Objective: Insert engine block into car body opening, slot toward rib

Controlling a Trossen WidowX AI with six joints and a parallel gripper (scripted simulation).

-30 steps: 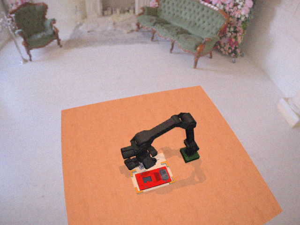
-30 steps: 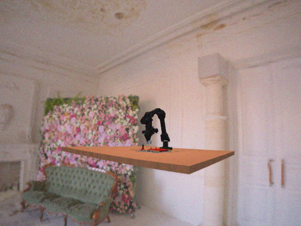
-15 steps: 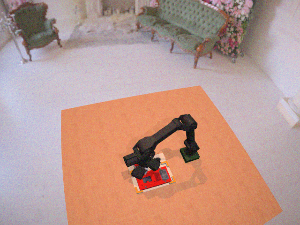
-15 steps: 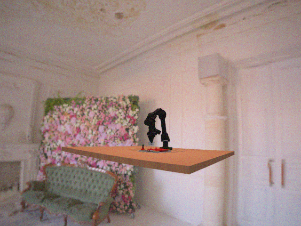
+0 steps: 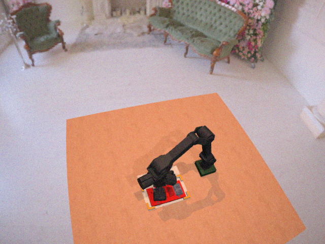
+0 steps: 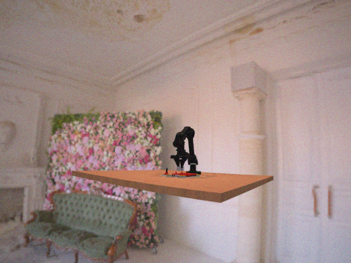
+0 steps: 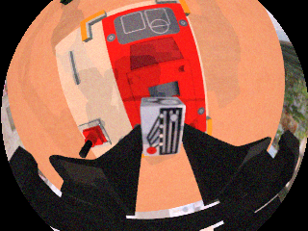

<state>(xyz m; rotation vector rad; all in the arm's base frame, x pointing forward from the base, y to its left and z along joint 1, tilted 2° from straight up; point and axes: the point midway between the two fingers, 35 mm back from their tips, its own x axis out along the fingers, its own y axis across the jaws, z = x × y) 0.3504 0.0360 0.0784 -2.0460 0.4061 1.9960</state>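
My gripper is shut on the engine block, a grey-white box with black stripes and a red dot on the side facing the wrist camera. In the exterior view the fingers point down and the block is a little above the car body. The red car body lies flat on a cream board. Part of its dark grey opening shows just beyond the block in the wrist view; the rest is hidden behind the block. The gripper covers the opening in the top view. The slot side and rib cannot be made out.
Orange corner brackets stand around the car body. A red piece with a black peg stands on the board's side strip, near the left finger in the wrist view. The arm's green base is beside the board.
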